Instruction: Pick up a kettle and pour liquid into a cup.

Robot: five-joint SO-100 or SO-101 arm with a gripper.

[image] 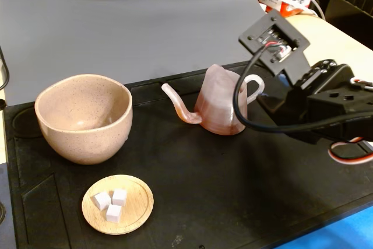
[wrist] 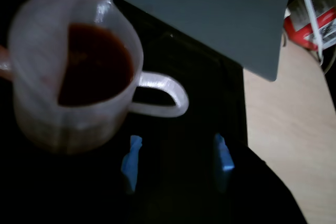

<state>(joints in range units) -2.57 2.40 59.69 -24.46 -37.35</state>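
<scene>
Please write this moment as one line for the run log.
phase: approach | gripper: open, near kettle handle, not touching | kettle: upright on mat, holds liquid | cup: empty

I count one kettle (image: 220,104), one cup (image: 83,118) and one wooden dish (image: 118,204). The dish holds three white cubes (image: 111,204).
</scene>
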